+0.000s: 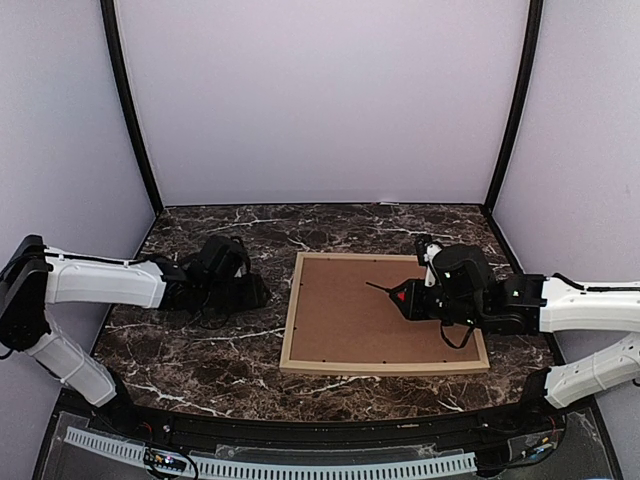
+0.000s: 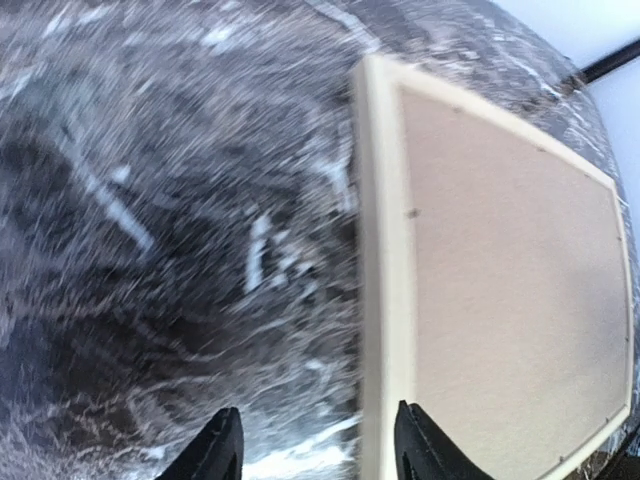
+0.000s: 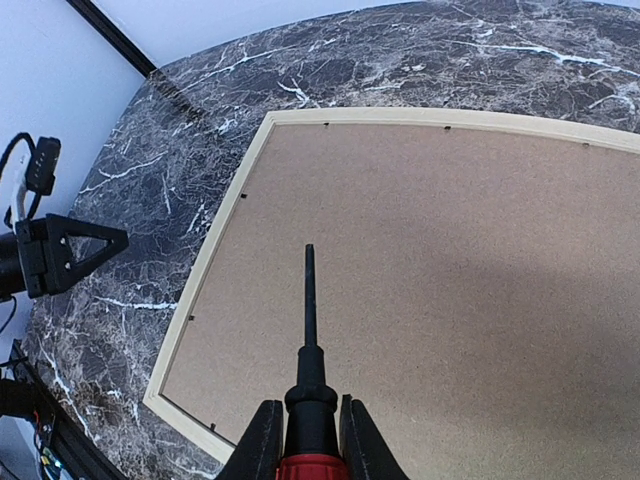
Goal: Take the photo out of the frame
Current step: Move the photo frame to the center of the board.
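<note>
the frame (image 1: 385, 367) lies face down, brown back board (image 1: 345, 315) still on, photo hidden inside. our right gripper (image 3: 310, 435) holds a screwdriver (image 3: 309, 330) over it; our left gripper (image 2: 318, 452) is open and empty.

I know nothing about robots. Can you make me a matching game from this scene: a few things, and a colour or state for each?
Things:
1. frame
2. backing board
3. red-handled tool
4. left gripper

Colour or state:
a. open and empty
b. light wood
c. clamped in the right gripper
d. brown

Pairs: 1-b, 2-d, 3-c, 4-a
</note>
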You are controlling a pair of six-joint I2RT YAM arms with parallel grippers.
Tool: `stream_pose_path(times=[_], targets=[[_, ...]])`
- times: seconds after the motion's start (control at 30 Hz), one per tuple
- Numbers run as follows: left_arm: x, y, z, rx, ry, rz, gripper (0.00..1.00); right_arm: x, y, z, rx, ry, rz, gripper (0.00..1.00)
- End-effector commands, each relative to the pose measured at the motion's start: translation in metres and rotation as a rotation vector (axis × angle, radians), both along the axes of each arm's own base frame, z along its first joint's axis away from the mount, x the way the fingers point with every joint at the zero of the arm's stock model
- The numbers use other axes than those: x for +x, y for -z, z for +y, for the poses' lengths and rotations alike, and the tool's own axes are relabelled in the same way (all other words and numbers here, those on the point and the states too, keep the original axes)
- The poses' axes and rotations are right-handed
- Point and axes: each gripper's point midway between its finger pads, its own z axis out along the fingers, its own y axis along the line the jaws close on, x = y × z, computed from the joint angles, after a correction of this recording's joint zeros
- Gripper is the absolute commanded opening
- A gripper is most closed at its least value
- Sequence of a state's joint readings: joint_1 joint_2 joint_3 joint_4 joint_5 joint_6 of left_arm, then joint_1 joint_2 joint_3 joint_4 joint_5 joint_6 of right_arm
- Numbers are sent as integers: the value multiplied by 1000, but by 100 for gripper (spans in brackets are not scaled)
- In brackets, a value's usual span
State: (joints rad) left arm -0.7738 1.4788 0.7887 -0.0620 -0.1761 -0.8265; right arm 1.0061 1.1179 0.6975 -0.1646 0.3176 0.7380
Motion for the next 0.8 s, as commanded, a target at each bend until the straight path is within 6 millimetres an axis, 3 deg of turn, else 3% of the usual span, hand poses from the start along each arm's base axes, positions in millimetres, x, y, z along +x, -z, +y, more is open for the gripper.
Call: stream_pose_path(times=[0.0, 0.03, 0.23, 0.4, 0.77], targets=[[11, -21, -23, 31, 131, -43, 55, 5, -20, 4, 47, 10, -44, 0], [16, -27, -29, 40, 150, -46, 56, 5, -20, 3, 45, 9, -44, 0], [38, 2, -48, 172, 190, 18, 57, 2, -21, -7, 35, 24, -51, 0], [56, 12, -60, 220, 197, 22, 57, -1, -20, -17, 28, 40, -53, 0], [75, 38, -72, 257, 178, 37, 51, -4, -16, -25, 22, 53, -52, 0]])
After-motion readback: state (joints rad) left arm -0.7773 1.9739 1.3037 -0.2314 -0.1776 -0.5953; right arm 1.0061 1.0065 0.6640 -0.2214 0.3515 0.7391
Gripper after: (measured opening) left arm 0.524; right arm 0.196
